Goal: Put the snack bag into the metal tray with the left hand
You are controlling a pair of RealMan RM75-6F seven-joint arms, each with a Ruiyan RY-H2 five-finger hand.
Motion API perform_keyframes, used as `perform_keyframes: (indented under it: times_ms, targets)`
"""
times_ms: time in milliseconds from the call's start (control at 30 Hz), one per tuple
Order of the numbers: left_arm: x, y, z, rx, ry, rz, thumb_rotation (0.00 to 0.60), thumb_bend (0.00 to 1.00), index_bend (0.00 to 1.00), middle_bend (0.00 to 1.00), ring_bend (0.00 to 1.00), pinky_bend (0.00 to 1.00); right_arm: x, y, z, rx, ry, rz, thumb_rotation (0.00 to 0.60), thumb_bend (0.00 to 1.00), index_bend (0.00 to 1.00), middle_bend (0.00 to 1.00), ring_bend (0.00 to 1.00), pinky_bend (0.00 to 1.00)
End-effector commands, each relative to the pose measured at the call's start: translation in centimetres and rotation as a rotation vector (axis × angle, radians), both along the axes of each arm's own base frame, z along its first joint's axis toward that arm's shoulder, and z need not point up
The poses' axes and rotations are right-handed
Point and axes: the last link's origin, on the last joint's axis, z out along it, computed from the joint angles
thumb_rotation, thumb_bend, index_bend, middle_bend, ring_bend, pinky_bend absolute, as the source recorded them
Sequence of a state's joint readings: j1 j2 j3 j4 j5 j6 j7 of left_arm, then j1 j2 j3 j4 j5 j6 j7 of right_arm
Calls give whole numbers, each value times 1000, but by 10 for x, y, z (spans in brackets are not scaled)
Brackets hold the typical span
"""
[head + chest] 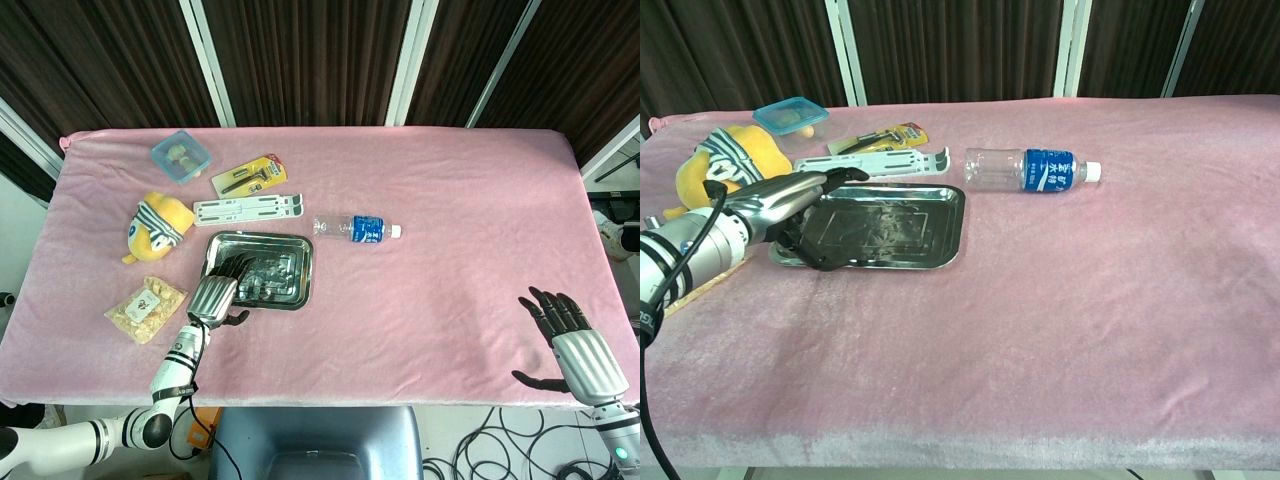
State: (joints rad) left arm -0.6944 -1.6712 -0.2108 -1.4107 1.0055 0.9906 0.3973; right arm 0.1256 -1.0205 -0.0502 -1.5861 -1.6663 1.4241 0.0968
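The snack bag [146,308], a clear pouch of pale pieces, lies flat on the pink cloth near the front left, left of the metal tray [292,268]. My left hand [216,293] hovers at the tray's front-left corner, fingers stretched out over the tray's left part, holding nothing. The bag is to the left of that hand, not touching it. In the chest view the left hand [790,203] reaches over the left rim of the tray [915,228], and the arm hides most of the bag. My right hand [572,336] rests at the front right with fingers spread, empty.
A yellow plush toy [158,225] sits behind the bag. A white folding stand [248,208], a yellow razor pack [250,177] and a blue-lidded box [180,155] lie behind the tray. A water bottle [358,229] lies to the tray's right.
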Motion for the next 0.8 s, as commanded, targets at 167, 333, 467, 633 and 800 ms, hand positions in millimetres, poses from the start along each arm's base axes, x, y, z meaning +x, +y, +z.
perform_keyframes:
  times_ms: [167,333,467,633,800]
  targets:
    - [-1,0,1,1,3,2,600,276,0,0,0,204,0,0,-1,4,2,0,600,65,0,0,0,142]
    - [-4,0,6,17,7,3,600,275,0,0,0,209,0,-2,-2,9,8,-2,600,64,0,0,0,143]
    - [-8,-3,11,24,21,-3,600,276,0,0,0,219,0,-2,-3,11,12,-8,600,65,0,0,0,142]
    - [-25,-11,29,66,90,-1,600,277,0,0,0,221,0,-2,-4,16,18,-10,600,64,0,0,0,142]
    - [-47,-22,50,118,148,49,600,291,0,0,0,222,-1,-1,-6,24,28,-17,600,65,0,0,0,143]
